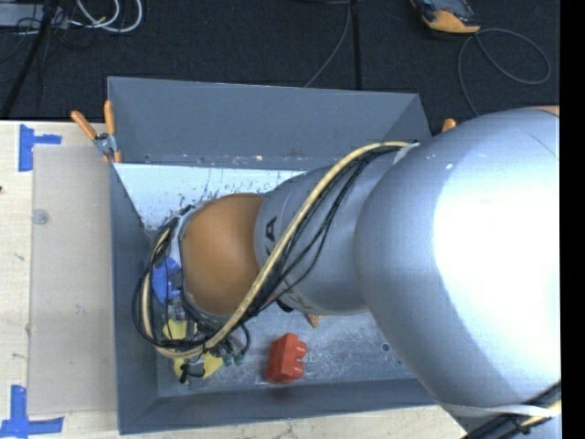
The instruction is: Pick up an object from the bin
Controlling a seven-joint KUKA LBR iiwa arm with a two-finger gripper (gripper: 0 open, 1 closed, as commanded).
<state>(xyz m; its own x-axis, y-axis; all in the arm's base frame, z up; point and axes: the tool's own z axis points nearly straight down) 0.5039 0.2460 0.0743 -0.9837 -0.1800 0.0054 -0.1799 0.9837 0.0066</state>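
The gripper [190,337] sits low at the bin [265,126] floor; its state cannot be told. A red block [285,358] lies nearby. Nothing visibly lifted; pick outstanding

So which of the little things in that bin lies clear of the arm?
The red blocky piece by the near wall; the yellow one left of it sits under the arm's cables.
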